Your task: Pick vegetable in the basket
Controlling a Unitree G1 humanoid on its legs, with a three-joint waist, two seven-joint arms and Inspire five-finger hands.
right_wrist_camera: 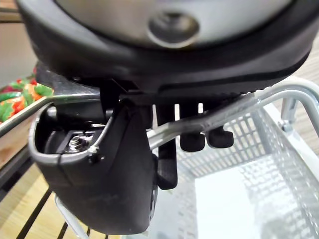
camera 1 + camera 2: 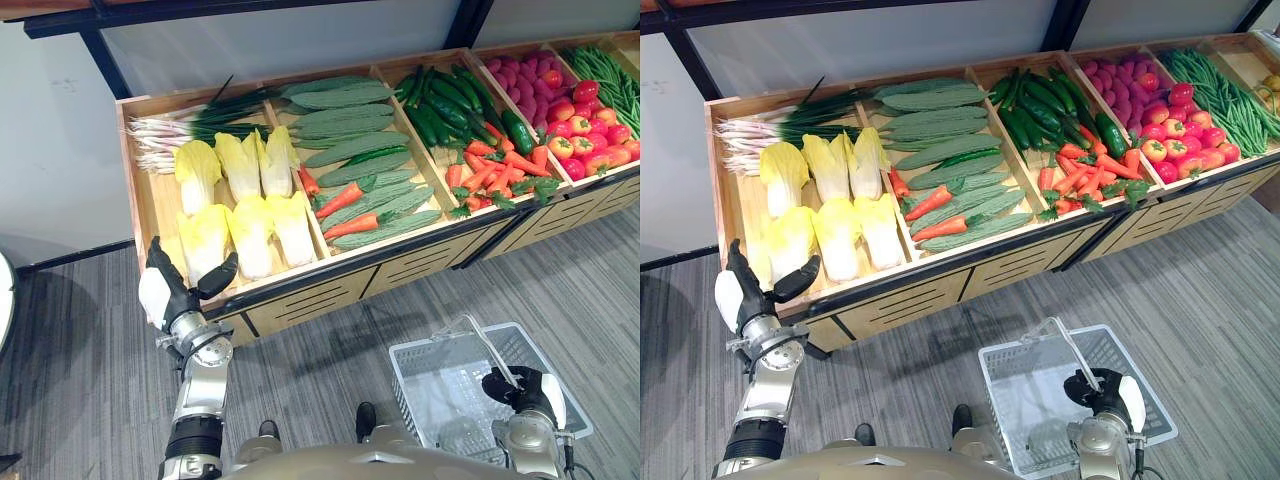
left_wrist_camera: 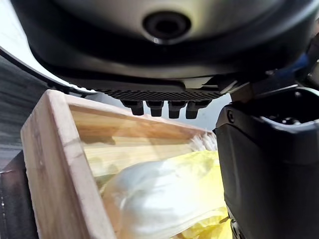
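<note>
Several pale yellow napa cabbages lie in the leftmost bin of the wooden stand; the front-left cabbage [image 2: 203,240] is nearest my left hand [image 2: 170,290]. That hand hovers at the bin's front left corner, open, thumb spread toward the cabbage and touching nothing. In the left wrist view the cabbage [image 3: 164,199] lies just past the straight fingers [image 3: 159,107], inside the bin's wooden wall [image 3: 55,164]. My right hand [image 2: 520,388] is low on the right, shut on the metal handle [image 1: 214,119] of a grey plastic basket [image 2: 450,385], which holds nothing.
The wooden stand [image 2: 330,265] runs left to right with bins of spring onions [image 2: 190,125], green gourds [image 2: 350,130], carrots [image 2: 345,200], cucumbers [image 2: 450,100], tomatoes [image 2: 585,130] and green beans [image 2: 610,75]. Grey carpet lies between stand and basket.
</note>
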